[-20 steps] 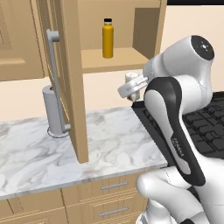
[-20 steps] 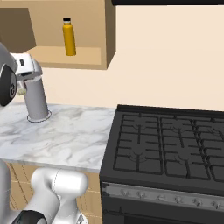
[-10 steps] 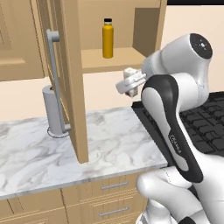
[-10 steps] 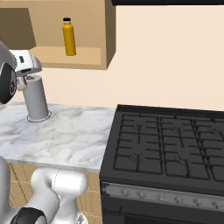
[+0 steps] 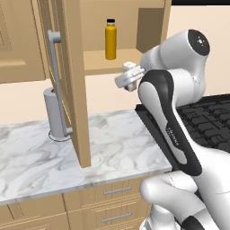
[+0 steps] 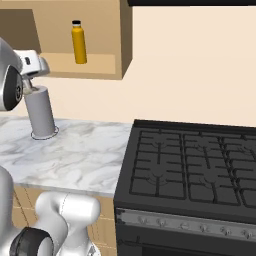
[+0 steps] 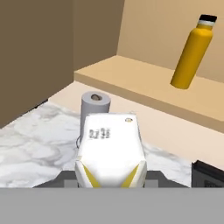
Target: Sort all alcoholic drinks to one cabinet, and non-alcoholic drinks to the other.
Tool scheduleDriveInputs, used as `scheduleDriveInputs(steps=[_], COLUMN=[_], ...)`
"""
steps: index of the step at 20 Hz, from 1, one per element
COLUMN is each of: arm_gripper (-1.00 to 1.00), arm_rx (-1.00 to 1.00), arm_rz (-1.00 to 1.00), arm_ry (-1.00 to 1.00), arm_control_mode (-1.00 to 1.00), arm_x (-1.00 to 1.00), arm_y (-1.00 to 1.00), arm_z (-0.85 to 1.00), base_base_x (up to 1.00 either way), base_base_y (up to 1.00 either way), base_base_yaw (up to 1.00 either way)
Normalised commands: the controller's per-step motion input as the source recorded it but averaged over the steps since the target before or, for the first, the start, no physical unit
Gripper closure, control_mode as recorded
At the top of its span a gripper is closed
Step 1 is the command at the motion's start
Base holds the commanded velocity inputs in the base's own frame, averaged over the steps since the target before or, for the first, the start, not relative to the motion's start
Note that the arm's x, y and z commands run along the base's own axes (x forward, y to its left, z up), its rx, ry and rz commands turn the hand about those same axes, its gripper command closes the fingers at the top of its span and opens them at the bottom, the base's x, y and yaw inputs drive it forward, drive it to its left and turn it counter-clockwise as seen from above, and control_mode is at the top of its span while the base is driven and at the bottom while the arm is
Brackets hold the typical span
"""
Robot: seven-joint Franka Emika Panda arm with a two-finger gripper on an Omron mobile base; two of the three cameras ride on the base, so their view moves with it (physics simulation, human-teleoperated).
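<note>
Arm up by the open narrow cabinet, jaws clenched on a white carton

From my seat, the black stove (image 6: 190, 170) took up the right end of the marble counter (image 5: 112, 139), and the narrow cabinet (image 5: 74, 90) stood open above the counter's back edge, its door swung out toward me with the long grey bar handle (image 5: 57, 81) facing left. A grey cylinder (image 6: 40, 112) stood upright near the back edge of the counter, below the cabinet. The orange bottle (image 5: 110, 39) stood upright on the cabinet shelf (image 7: 131, 83), toward its back, black cap on. I saw the gripper (image 5: 128, 78) hanging just in front of and below the shelf's front edge, well apart from the bottle, grasping a white carton (image 7: 111, 146) with yellow stripes
</note>
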Motion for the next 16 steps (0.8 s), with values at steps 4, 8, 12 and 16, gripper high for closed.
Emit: scheduleDriveInputs(steps=[4, 8, 12, 16], arm_gripper=[1.0, 1.0, 1.0, 1.0], arm_rx=[0.01, 0.0, 0.0, 0.01], arm_rz=[0.0, 0.0, 0.0, 0.0], arm_ry=[-0.08, -0.08, -0.07, -0.07], arm_control_mode=[-1.0, -1.0, -1.0, -1.0], arm_x=[0.26, 0.26, 0.27, 0.33], arm_y=[0.07, 0.16, 0.19, 0.14], arm_z=[0.18, 0.16, 0.09, 0.06], base_base_x=[0.0, 0.0, 0.0, 0.0], base_base_y=[0.0, 0.0, 0.0, 0.0], base_base_yaw=[0.0, 0.0, 0.0, 0.0])
